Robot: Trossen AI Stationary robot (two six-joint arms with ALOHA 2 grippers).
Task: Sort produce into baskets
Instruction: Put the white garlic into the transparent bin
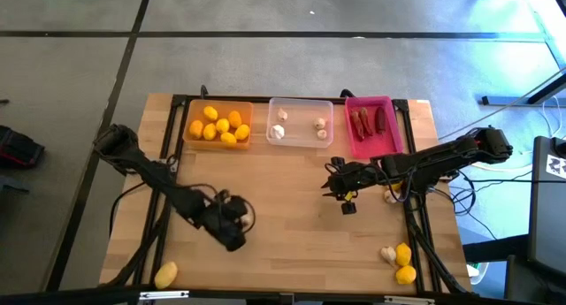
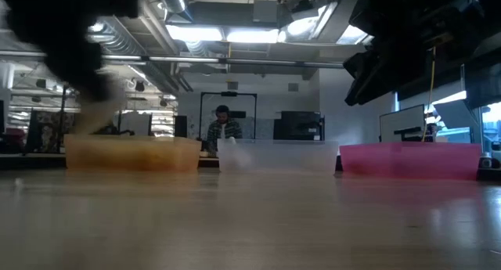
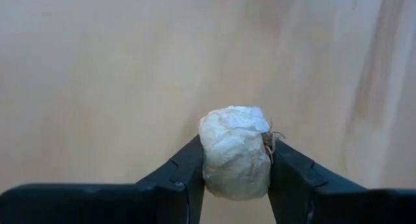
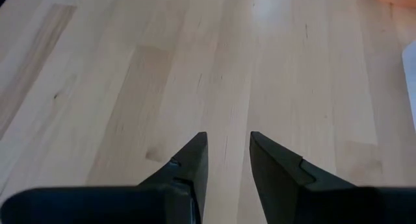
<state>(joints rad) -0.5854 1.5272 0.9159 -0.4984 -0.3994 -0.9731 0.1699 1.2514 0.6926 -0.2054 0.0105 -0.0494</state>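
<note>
Left arm: reaching from the table's left edge inward over the front-left of the tabletop (image 1: 292, 186), its left gripper (image 3: 237, 160) hovering over bare wood.
Left gripper state: fingers (image 3: 185, 169) pressing on either side of a garlic bulb (image 3: 235, 151), clamping it between them.
Held bulb: whitish and papery, rounded, showing a small brown stub on one side; lying well short of the tray row.
Right arm: stretching from the table's right edge toward the centre, its right gripper (image 4: 229, 160) hanging above bare wood in front of the pink tray (image 1: 371, 126).
Right gripper state: fingers standing slightly apart with a narrow gap, nothing showing between them.
Orange tray (image 1: 217, 144): sitting at the back-left of the row, holding several yellow lemons (image 1: 219, 126).
Clear tray (image 1: 301, 104): sitting in the middle of the row, holding a few garlic bulbs (image 1: 278, 133).
Pink tray: sitting at the right of the row, holding dark red chilies (image 1: 367, 121).
Loose produce: one potato (image 1: 165, 274) lying near the front-left corner; two lemons (image 1: 404, 263) and a whitish bulb (image 1: 387, 253) lying near the front-right corner; another whitish bulb (image 1: 390, 196) lying beside the right arm.
Open room: bare wood stretching between the two grippers and up to the tray row.
Background: a person (image 2: 224, 127) showing far behind the trays in the low view.
</note>
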